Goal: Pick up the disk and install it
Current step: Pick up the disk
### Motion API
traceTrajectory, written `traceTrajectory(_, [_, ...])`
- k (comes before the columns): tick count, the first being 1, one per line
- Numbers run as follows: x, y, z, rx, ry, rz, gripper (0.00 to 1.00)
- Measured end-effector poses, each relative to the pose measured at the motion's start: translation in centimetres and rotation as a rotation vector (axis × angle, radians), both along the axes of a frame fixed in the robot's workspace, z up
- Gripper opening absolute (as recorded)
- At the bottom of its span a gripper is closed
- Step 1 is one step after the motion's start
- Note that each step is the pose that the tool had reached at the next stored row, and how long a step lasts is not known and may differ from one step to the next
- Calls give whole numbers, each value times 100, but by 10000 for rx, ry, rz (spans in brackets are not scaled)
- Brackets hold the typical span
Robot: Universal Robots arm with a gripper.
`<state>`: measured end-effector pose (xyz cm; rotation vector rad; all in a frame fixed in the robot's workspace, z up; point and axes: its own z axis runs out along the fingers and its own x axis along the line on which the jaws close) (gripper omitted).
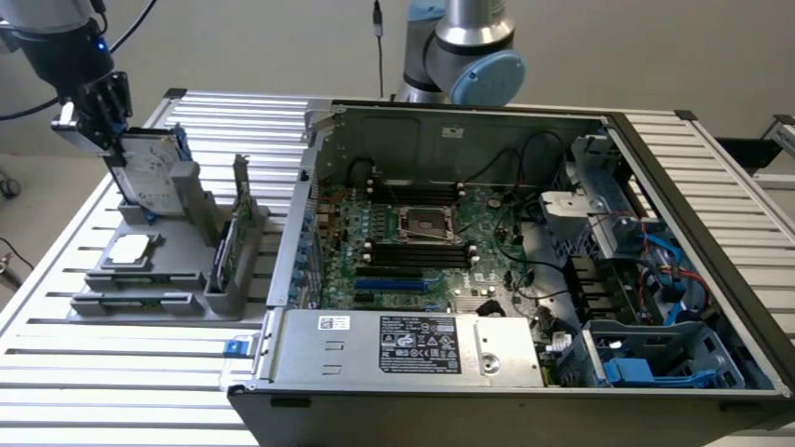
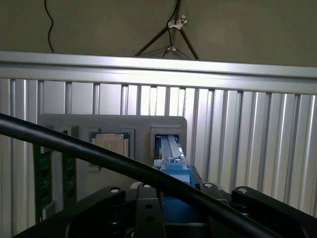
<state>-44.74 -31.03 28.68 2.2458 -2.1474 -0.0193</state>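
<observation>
Clamping the gripper [image 1: 112, 130] on the disk's [image 1: 159, 182] upper blue-framed edge, upright at its slot in the grey stand [image 1: 174, 279] beside the processor chip [image 1: 130, 250], likely held vertical for clearing the slot walls; well apart from the open computer case [image 1: 435, 130].

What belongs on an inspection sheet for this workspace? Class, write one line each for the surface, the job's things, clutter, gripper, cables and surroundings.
Surface: slatted metal table carrying a grey fixture and an open computer case.
Job's things: disk stands upright in the fixture's slot, with its blue frame showing.
Clutter: processor chip lies flat on the fixture; green circuit card stands upright beside it.
Gripper: gripper is at the disk's upper edge.
Cables: black cable crosses the wrist view; blue cables lie inside the case.
Surroundings: pale wall; tripod beyond the table.
</observation>
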Motion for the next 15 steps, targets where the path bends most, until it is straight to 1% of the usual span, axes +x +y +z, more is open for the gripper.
traceTrajectory(7, [0, 0, 0, 0, -70, 0, 33])
traceTrajectory(12, [0, 0, 0, 0, -97, 0, 33])
traceTrajectory(13, [0, 0, 0, 0, -100, 0, 40])
traceTrajectory(15, [0, 0, 0, 0, -104, 0, 40])
